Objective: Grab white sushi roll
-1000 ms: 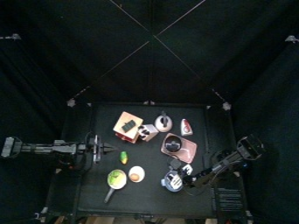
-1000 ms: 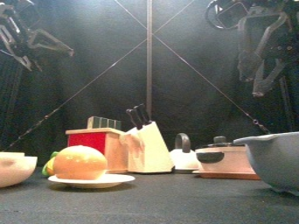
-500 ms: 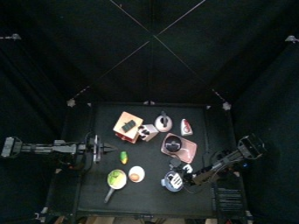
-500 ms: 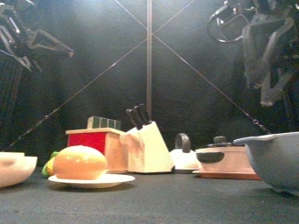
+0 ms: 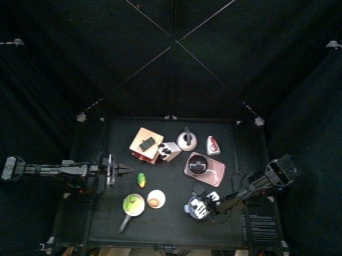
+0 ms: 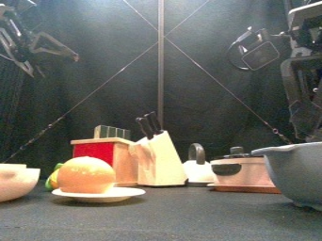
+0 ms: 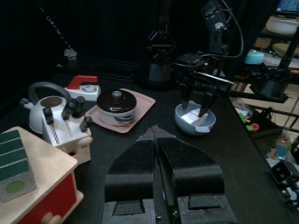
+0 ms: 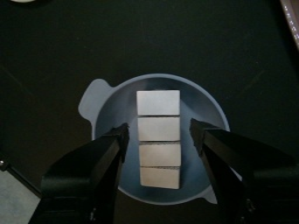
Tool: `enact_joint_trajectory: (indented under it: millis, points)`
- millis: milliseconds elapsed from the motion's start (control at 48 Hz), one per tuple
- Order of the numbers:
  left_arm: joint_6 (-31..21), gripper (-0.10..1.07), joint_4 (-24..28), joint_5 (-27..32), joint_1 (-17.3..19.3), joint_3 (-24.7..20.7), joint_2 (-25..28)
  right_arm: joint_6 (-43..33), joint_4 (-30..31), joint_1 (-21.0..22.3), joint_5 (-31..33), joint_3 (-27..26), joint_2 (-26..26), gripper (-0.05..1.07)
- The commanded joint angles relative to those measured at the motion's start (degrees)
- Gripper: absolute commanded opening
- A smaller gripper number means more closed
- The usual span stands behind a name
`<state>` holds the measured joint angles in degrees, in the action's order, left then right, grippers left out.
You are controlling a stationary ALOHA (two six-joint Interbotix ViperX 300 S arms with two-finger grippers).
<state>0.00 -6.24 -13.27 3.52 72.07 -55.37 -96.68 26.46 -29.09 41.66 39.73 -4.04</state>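
Note:
The white sushi roll [image 8: 160, 140] is a row of several white pieces lying in a grey-blue bowl [image 8: 107, 96]. My right gripper [image 8: 160, 131] hangs right above it, jaws open, one on each side of the row, holding nothing. In the top view the bowl [image 5: 195, 210] is at the table's front right with the right gripper [image 5: 203, 205] over it. The front view shows the bowl [image 6: 297, 171] large at the right. My left gripper [image 5: 107, 175] rests shut and empty at the table's left side.
A white knife block [image 6: 157, 155], a red box [image 6: 107, 156], a kettle [image 6: 198, 166] and a pot on a pink board [image 6: 239, 170] stand mid-table. A bun on a plate [image 6: 86, 176] and a white pan [image 6: 13, 181] are front left.
My right arm has moved toward the table's front right and come down over the bowl. The left arm has not moved.

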Motion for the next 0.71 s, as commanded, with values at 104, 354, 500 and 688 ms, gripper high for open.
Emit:
enact_joint_trajectory:
  millis: [104, 354, 500, 688]
  points:
    - [0.1, 0.37, 0.2, -0.3, 0.0, -0.7, 0.2, 0.1, -0.7, -0.3, -0.3, -0.4, 1.4, 0.9]
    - [0.1, 0.37, 0.2, -0.3, 0.0, -0.7, 0.2, -0.1, -0.7, -0.1, -0.4, -0.9, 3.3, 0.9]
    - [0.1, 0.37, 0.1, -0.3, 0.0, -0.7, 0.2, 0.1, -0.4, 0.1, -0.4, -1.7, 4.6, 0.88]
    - [0.1, 0.37, 0.2, -0.3, 0.0, -0.7, 0.2, 0.1, 0.1, 0.2, -0.4, -1.9, 4.7, 0.81]
